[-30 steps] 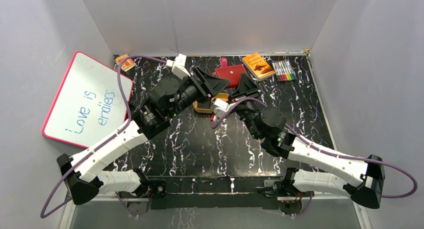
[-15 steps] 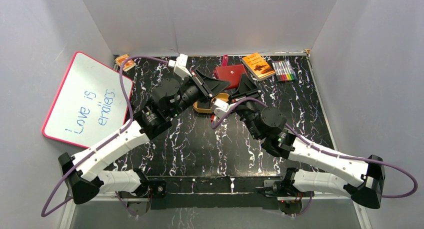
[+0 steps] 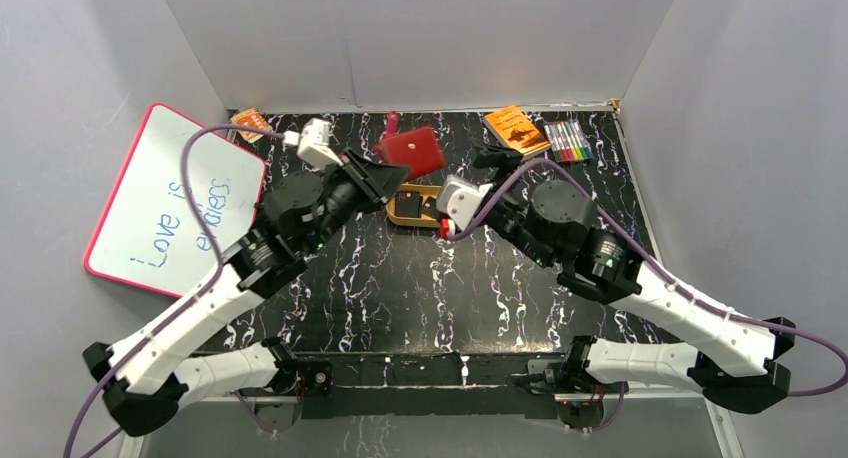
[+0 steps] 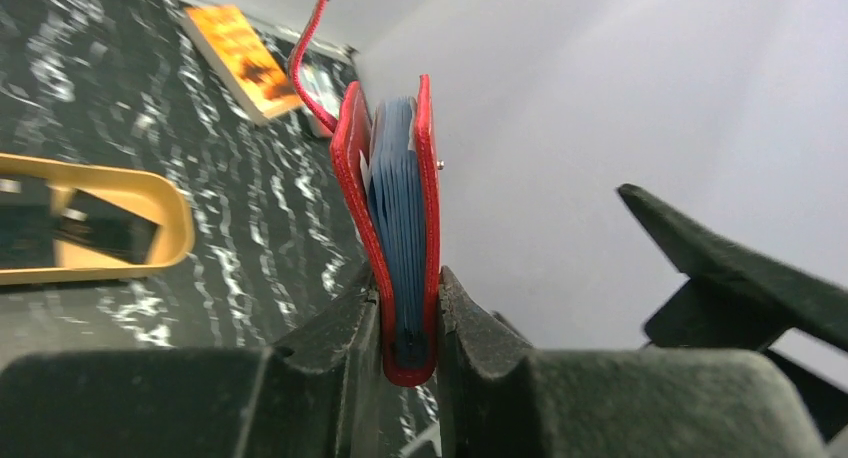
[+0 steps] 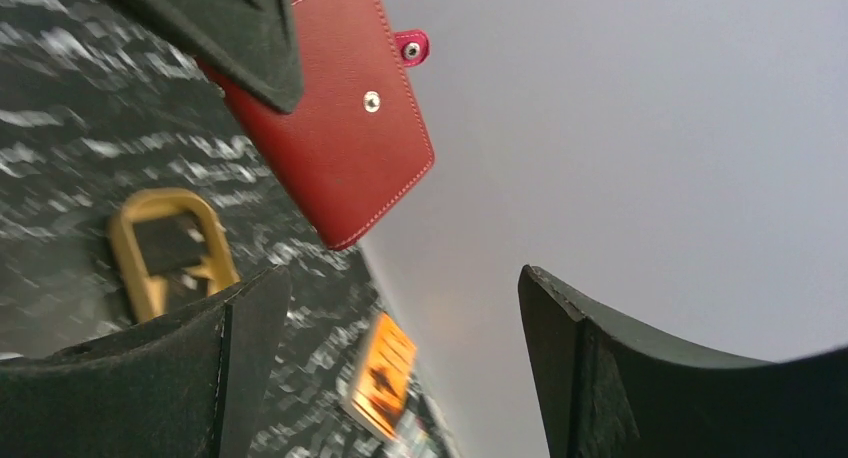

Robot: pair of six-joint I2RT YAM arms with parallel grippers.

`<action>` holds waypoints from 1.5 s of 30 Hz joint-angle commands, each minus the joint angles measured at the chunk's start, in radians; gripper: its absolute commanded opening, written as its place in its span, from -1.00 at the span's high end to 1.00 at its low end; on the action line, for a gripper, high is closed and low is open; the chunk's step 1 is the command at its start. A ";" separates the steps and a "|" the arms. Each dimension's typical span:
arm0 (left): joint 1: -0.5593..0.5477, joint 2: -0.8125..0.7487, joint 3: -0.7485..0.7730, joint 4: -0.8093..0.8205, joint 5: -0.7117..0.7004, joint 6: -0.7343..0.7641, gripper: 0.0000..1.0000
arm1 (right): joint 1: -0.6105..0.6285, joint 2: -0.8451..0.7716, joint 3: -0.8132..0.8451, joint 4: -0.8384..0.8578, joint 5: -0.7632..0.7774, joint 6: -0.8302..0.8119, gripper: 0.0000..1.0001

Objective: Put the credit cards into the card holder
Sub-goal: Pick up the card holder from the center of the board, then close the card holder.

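Observation:
The card holder [image 3: 412,150] is a red folding wallet, held off the table above the far middle. My left gripper [image 3: 390,168] is shut on its folded edge; in the left wrist view the wallet [image 4: 400,178] stands upright between the fingers [image 4: 330,328], blue-grey pockets showing, its snap tab hanging loose. Black credit cards [image 3: 415,200] lie in a tan oval dish [image 3: 395,216] just below. My right gripper [image 3: 487,173] hangs open and empty to the right of the wallet [image 5: 340,148], apart from it.
An orange booklet [image 3: 517,130] and a pack of coloured markers [image 3: 568,140] lie at the back right. A pink-framed whiteboard [image 3: 170,203] leans at the left, with a small orange item [image 3: 250,123] behind it. Grey walls enclose the table.
My left gripper has closed on the wallet and moved it to the left. My right gripper has opened wide and drawn back to the right of the wallet.

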 commanded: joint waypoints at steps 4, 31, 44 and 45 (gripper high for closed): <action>0.010 -0.187 0.005 -0.170 -0.023 0.283 1.00 | -0.034 0.150 0.301 -0.259 -0.371 0.513 -0.91; 0.009 -0.281 0.064 -0.290 0.871 0.568 1.00 | -0.569 0.003 -0.159 0.798 -1.544 1.933 -0.97; 0.010 -0.199 0.097 -0.193 0.894 0.570 1.00 | -0.564 0.005 -0.122 0.534 -1.610 1.823 -0.76; 0.010 -0.198 0.096 -0.191 0.891 0.570 1.00 | -0.561 0.006 -0.121 0.529 -1.612 1.824 -0.73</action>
